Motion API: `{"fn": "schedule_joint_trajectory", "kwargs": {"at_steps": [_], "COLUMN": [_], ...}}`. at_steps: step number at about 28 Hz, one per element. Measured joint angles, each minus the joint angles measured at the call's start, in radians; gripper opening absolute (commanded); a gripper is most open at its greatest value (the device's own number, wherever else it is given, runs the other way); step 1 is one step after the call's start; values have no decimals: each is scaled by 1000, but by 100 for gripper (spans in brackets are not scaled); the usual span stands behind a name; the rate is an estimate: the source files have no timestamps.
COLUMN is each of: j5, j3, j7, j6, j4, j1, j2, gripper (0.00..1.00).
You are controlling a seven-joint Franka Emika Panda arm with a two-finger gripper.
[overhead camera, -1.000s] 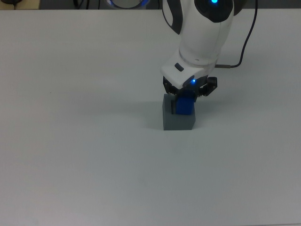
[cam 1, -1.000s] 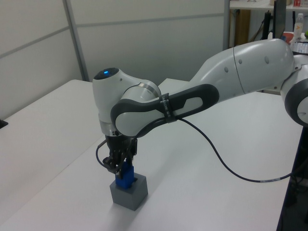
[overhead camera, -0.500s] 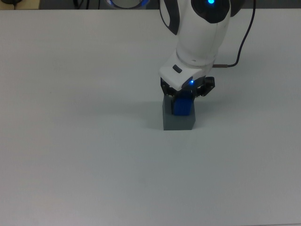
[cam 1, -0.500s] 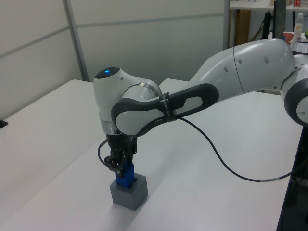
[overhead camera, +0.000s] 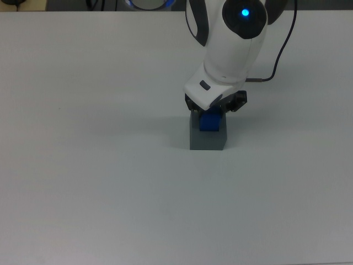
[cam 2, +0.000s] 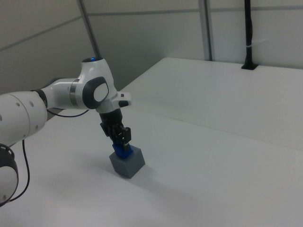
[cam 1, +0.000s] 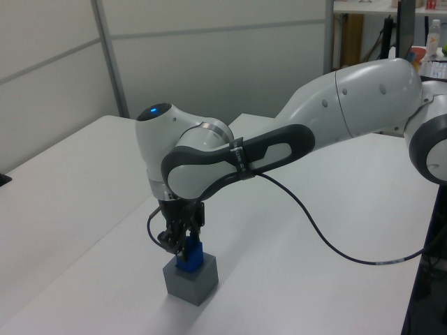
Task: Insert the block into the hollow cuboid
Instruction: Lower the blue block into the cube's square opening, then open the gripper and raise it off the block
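A plain white worktop (overhead camera: 83, 165) carries the scene. The one thing resting directly on it is the gray hollow cuboid (overhead camera: 207, 141), standing flat and upright in the middle area, well away from every edge and corner. In the left view a black cable (cam 1: 335, 251) trails down onto the surface.

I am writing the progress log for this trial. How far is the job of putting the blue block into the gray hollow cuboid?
Done: the block is picked up and brought to the hollow cuboid, its lower part already in the recess. In hand: the gripper is shut on the block, whose top shows above the rim in the left view. Left: push it fully in, open, and retreat.
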Motion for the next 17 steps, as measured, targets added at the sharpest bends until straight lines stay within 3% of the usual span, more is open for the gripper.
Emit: {"fn": "schedule_joint_trajectory", "kwargs": {"at_steps": [13,17], "j5": [-36,-60], "j3": [-2,-26], "j7": [-1,-1], "j6": [-1,-33], "j4": [5,-1], "j1": [-1,-5], "j2": [-7,-47], "gripper": [100,100]}}
